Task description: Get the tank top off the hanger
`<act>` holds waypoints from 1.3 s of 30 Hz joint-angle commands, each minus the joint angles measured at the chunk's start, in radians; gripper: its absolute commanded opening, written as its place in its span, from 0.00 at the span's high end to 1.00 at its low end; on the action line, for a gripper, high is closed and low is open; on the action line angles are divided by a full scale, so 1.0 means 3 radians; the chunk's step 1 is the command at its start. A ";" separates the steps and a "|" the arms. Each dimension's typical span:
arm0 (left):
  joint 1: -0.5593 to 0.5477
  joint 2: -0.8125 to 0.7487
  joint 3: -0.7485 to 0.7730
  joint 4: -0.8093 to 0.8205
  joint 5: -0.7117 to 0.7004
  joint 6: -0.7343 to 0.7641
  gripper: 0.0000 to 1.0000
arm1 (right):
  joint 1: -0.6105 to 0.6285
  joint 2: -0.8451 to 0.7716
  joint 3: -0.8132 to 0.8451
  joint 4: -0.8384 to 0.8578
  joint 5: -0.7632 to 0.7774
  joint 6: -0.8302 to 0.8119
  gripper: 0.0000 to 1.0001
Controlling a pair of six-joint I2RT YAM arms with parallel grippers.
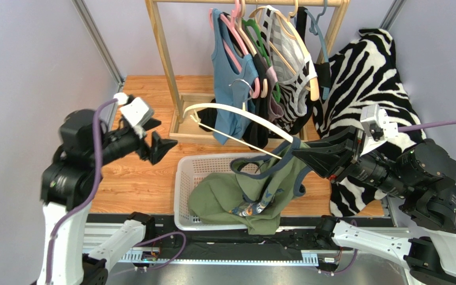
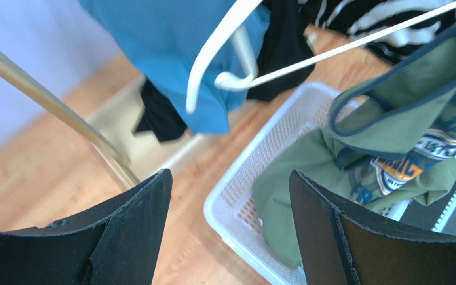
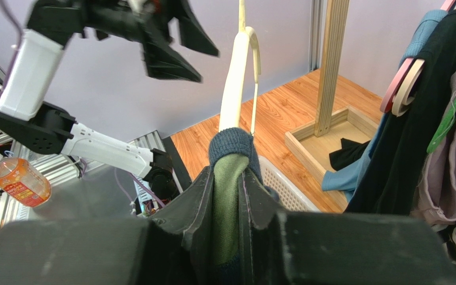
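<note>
Left gripper (image 1: 160,145) stands spread and holds nothing, raised just to the left of the white hanger (image 1: 242,114). The wrist view shows only bare space between its fingers (image 2: 135,237).

Moving right, the hanger juts out above the white basket (image 1: 183,178). Its near arm is bare and its far tip sits inside a strap. The green tank top (image 1: 218,199) hangs from that strap, with its body slumped in the basket.

Right gripper (image 1: 299,154) is pressed together on the strap where it wraps the hanger tip. In my judgement you are pinching fabric and plastic as one.

Risks:
- If you loosen that clamp, hanger and top will likely drop into the basket joined.
- If you pull the hanger with the left while the clamp holds both, the strap may stretch.
- The same pull may swing the hanger into the clothes rack (image 1: 164,53).
</note>
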 commanded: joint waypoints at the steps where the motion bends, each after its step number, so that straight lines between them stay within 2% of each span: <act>1: 0.0014 0.0042 0.0281 -0.0118 0.0334 0.0299 0.19 | 0.0009 0.0134 0.0077 0.0390 -0.0097 -0.0082 1.00; 4: 0.0014 0.0189 0.0439 -0.0118 0.0768 0.0452 0.19 | 0.0009 0.0272 0.0103 0.0390 -0.0250 -0.0087 1.00; 5: 0.0014 0.0220 0.0470 -0.0153 0.1083 0.0660 0.18 | 0.0009 0.0303 0.0113 0.0400 -0.0286 -0.0087 1.00; 8: 0.0014 0.0328 0.0460 -0.0236 0.1464 0.0999 0.19 | 0.0014 0.0416 0.0169 0.0400 -0.0434 -0.0057 1.00; 20: 0.0014 0.0425 0.0466 -0.0082 0.1408 0.1112 0.18 | 0.0009 0.0570 0.0190 0.0513 -0.0772 0.0056 1.00; 22: 0.0014 0.0405 0.0414 -0.0098 0.1490 0.1158 0.22 | 0.0009 0.0605 0.0190 0.0549 -0.0797 0.0076 1.00; 23: 0.0014 0.0410 0.0374 -0.0133 0.1597 0.1189 0.24 | 0.0009 0.0621 0.0190 0.0559 -0.0818 0.0091 1.00; 25: 0.0014 0.0405 0.0322 -0.0164 0.1811 0.1286 0.43 | 0.0014 0.0671 0.0190 0.0620 -0.0838 0.0107 1.00; 26: 0.0009 0.0400 0.0292 -0.0174 0.1868 0.1301 0.59 | 0.0009 0.0692 0.0195 0.0630 -0.0854 0.0107 1.00; 28: 0.0009 0.0420 0.0296 -0.0179 0.1879 0.1312 0.74 | 0.0009 0.0738 0.0200 0.0671 -0.0859 0.0122 1.00; 29: 0.0009 0.0425 0.0322 -0.0184 0.1864 0.1312 0.86 | 0.0009 0.0748 0.0195 0.0682 -0.0864 0.0122 1.00; 31: 0.0009 0.0420 0.0353 -0.0215 0.1803 0.1408 0.95 | 0.0009 0.0769 0.0200 0.0702 -0.0859 0.0138 1.00; 34: 0.0009 0.0425 0.0424 -0.0220 0.1685 0.1439 0.99 | 0.0014 0.0769 0.0185 0.0712 -0.0783 0.0133 1.00; 36: 0.0009 0.0436 0.0460 -0.0144 0.1553 0.1349 1.00 | 0.0009 0.0764 0.0175 0.0722 -0.0731 0.0138 0.95; 37: 0.0009 0.0436 0.0480 0.0039 0.1324 0.1282 1.00 | 0.0009 0.0769 0.0170 0.0718 -0.0685 0.0133 0.93; 39: 0.0009 0.0441 0.0516 0.0224 0.1022 0.1144 1.00 | 0.0014 0.0789 0.0180 0.0707 -0.0644 0.0117 0.84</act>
